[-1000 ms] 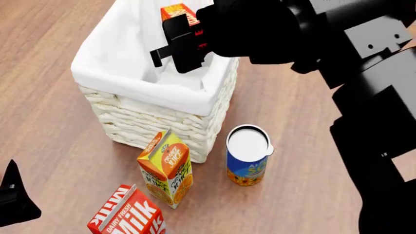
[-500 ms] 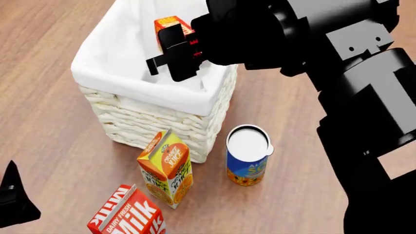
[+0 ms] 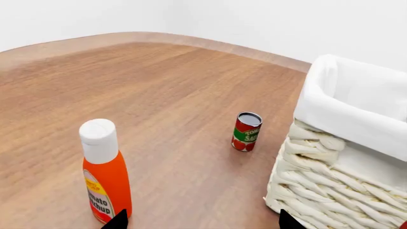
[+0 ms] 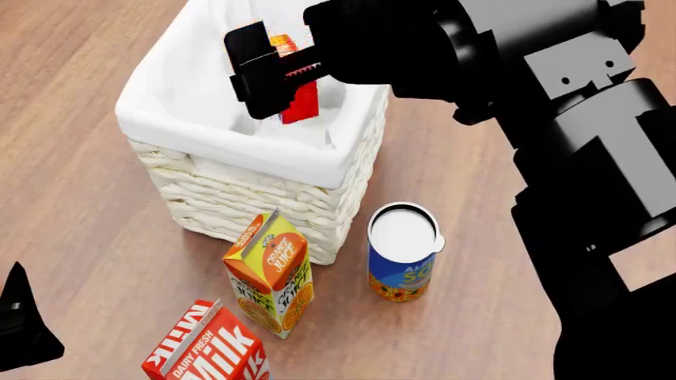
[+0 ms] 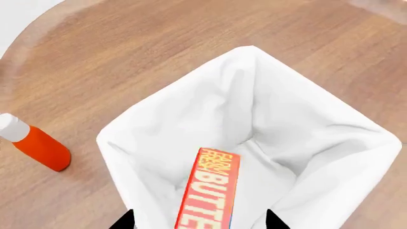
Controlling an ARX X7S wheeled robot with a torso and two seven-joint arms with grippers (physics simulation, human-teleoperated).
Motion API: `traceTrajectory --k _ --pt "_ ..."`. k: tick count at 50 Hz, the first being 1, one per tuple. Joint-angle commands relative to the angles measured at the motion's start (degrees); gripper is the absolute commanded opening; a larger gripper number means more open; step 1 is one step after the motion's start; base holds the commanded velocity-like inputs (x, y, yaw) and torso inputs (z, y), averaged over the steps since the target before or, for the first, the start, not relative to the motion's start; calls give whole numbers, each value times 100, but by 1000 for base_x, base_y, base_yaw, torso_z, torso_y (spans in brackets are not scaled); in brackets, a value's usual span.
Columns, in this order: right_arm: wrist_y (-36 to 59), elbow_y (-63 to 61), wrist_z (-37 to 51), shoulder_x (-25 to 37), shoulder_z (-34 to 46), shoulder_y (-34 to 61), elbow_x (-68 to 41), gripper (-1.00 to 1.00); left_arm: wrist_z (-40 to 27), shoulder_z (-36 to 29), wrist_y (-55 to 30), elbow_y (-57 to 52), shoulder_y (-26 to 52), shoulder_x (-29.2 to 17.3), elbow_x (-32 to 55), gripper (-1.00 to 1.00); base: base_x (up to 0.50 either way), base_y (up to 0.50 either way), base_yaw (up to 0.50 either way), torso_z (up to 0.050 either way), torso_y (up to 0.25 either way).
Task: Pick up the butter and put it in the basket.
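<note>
The butter [image 5: 210, 191] is a slim red box with white lettering, standing on end inside the basket [image 5: 254, 62], over its white liner. In the head view the butter [image 4: 301, 101] shows below the black fingers, within the basket's rim [image 4: 253, 146]. My right gripper [image 5: 197, 220] is above the basket's opening, its jaws spread wider than the box with a gap on each side. It also shows in the head view [image 4: 266, 71]. My left gripper [image 3: 200, 224] is open and empty, low over the table beside the basket's woven wall [image 3: 330, 191].
An orange juice carton [image 4: 271, 273], a blue can [image 4: 403, 263] and a red Milk carton [image 4: 209, 350] stand in front of the basket. An orange ketchup bottle [image 3: 105, 174] and a small tomato sauce can [image 3: 246, 131] stand on the wooden table to the basket's left.
My right gripper moved left, further over the basket. The butter went from sticking up above the fingers to standing free inside the basket. The left arm stayed put.
</note>
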State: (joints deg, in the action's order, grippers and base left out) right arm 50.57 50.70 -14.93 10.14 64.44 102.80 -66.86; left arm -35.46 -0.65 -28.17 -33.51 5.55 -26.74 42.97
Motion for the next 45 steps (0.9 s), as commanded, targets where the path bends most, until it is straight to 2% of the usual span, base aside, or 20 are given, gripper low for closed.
traceTrajectory --k 1,15,31,45 --pt "-297 -26 -193 -105 -351 132 222 100 421 433 -157 -34 13 362 -139 100 0 0 0 0 0" --pt "-475 -203 -66 -29 -412 77 240 100 424 407 -119 14 33 355 -154 100 0 0 0 0 0" --pt "-1481 -4149 2145 1657 -1186 -963 96 100 474 361 -36 -164 -87 287 -185 100 0 0 0 0 0" --pt "-1778 -6565 3385 2636 -1500 -1741 -38 100 584 458 66 -411 -210 153 -79 100 0 0 0 0 0"
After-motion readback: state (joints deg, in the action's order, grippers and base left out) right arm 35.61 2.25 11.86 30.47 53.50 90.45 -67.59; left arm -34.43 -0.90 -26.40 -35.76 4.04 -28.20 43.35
